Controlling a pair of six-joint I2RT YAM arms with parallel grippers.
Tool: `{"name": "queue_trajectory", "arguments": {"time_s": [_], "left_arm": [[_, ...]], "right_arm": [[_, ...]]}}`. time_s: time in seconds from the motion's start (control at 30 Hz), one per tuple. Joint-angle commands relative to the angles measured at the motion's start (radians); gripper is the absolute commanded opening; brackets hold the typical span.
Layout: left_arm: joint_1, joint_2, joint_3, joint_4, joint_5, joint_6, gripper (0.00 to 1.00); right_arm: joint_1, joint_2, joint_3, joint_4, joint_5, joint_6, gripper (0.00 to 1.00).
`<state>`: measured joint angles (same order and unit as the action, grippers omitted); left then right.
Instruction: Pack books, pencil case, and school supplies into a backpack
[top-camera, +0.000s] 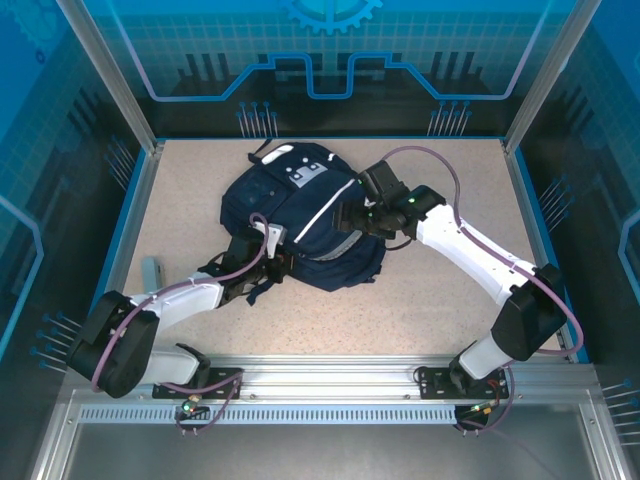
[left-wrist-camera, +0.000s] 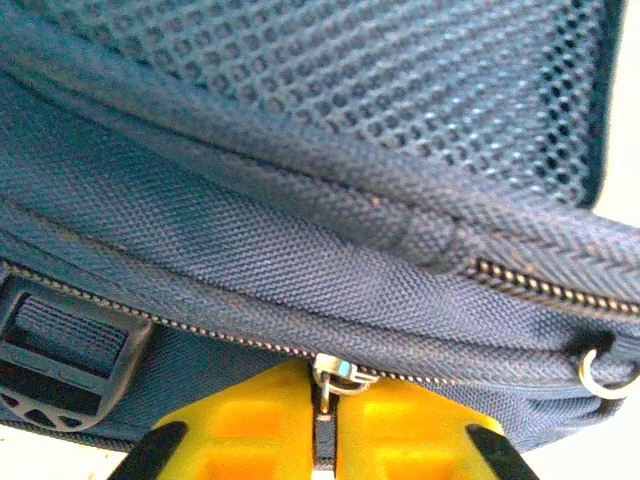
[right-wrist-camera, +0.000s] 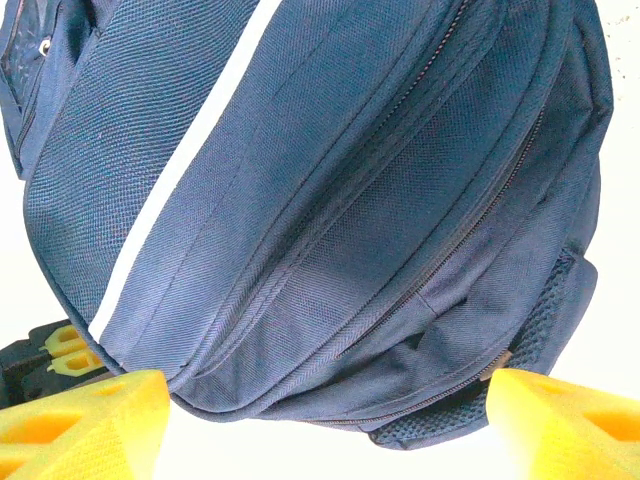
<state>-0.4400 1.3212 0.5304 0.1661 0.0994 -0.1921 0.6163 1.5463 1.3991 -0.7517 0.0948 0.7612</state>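
Observation:
The navy backpack (top-camera: 300, 215) with a white stripe lies flat in the middle of the table. At its near left edge, my left gripper (top-camera: 268, 262) is shut on the metal zipper pull (left-wrist-camera: 333, 385), which is pinched between the yellow fingers (left-wrist-camera: 240, 430). My right gripper (top-camera: 355, 215) sits against the backpack's right side. It stands open, its yellow fingers (right-wrist-camera: 80, 415) spread wide on either side of the bag's rounded end (right-wrist-camera: 330, 200) and gripping nothing. The pale pencil case (top-camera: 152, 272) lies on the table at the left. The books are out of view.
Metal frame posts (top-camera: 110, 75) and blue wall panels close in the table on three sides. Speckled table surface (top-camera: 440, 330) lies bare in front of the backpack. A black strap buckle (left-wrist-camera: 65, 355) sits left of the zipper pull.

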Motion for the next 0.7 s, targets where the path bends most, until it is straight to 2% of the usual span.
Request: {"name": "queue_trajectory", "arguments": {"time_s": [0.0,0.2,0.37,0.47,0.67], "left_arm": [[0.009,-0.043,0.022,-0.027,0.021,-0.005,0.02],[-0.003,-0.114,0.005,-0.105,0.037,-0.051,0.00],[-0.017,-0.158,-0.012,-0.128,0.055,-0.070,0.00],[-0.026,-0.182,-0.014,-0.131,0.068,-0.075,0.00],[-0.058,-0.199,-0.010,-0.150,0.075,-0.073,0.00]], "right_arm": [[0.018,0.023,0.007,-0.023,0.006,0.004,0.83],[0.016,0.019,-0.078,-0.006,0.073,0.147,0.83],[0.010,0.024,-0.156,0.176,-0.091,0.162,0.82],[0.011,0.045,-0.172,0.259,-0.183,0.169,0.78],[0.014,0.070,-0.218,0.374,-0.273,0.221,0.63]]}}
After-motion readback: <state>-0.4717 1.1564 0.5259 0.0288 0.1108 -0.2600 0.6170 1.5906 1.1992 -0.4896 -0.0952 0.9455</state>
